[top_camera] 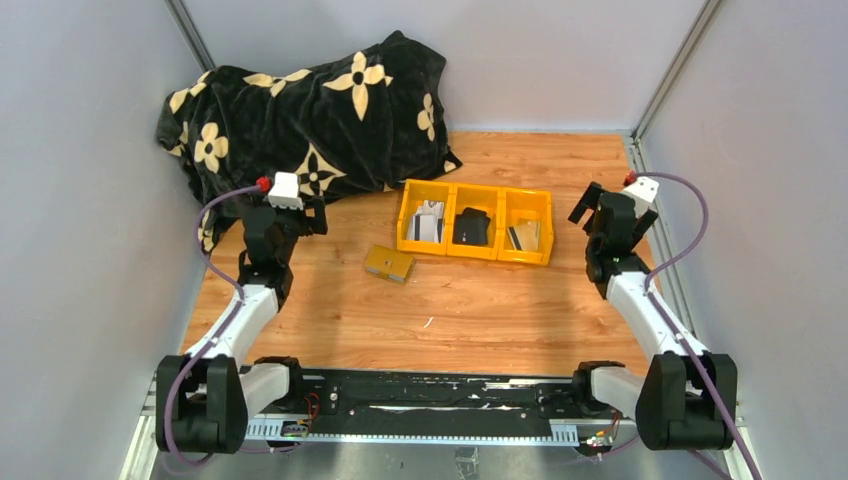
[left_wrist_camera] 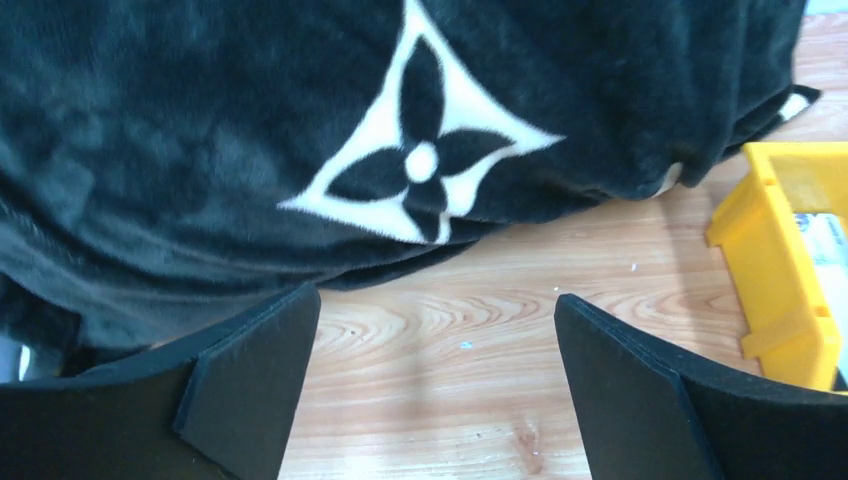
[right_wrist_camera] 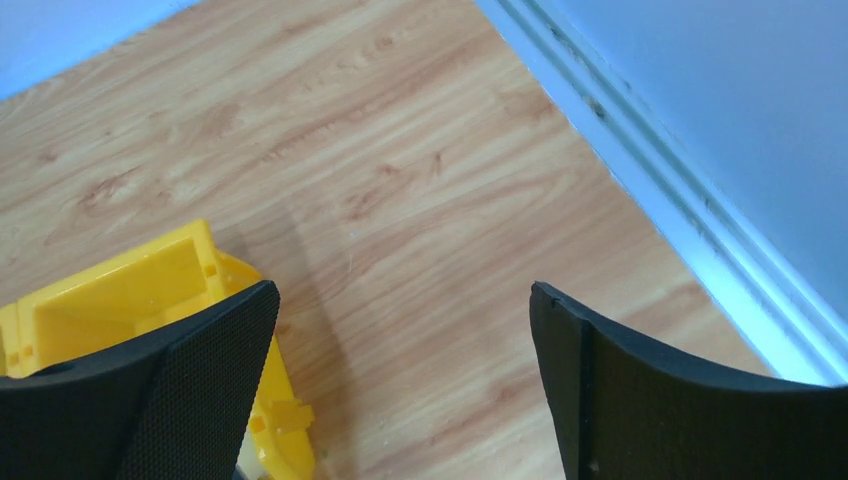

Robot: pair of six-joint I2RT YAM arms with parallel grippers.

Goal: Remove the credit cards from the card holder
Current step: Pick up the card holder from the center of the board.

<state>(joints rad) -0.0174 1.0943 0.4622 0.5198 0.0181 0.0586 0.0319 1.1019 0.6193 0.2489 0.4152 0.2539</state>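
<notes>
**Q:** Where is the holder, and where are your hands?

**A:** The holder is a small mustard-tan rectangle. It lies shut and flat on the tabletop, left of centre. It sits just near of the left end of the yellow tray and does not touch it. Your left hand hangs released, fingers spread wide, over bare wood by the near edge of the blanket, to the left of the holder. Your right hand is released too, spread over wood to the right of the tray. Neither hand touches anything.

**Q:** Can you see the cards?

**A:** None show at the holder, because it is shut. Pale pieces lie in the tray's left and right compartments, and a black item lies in the middle one. They are too small to identify.

**Q:** How will it handle?

**A:** Expect it to be light and thin, so it may skate on the smooth wood when you nudge it. The cover probably flexes. The cards are likely stiff, slick and snug in their pockets. It lies at a slant, so turn your wrist to match it. Pinch it across its narrow width, by the edges. Hold it with one hand while the other opens it and draws a card out by an exposed edge.
</notes>
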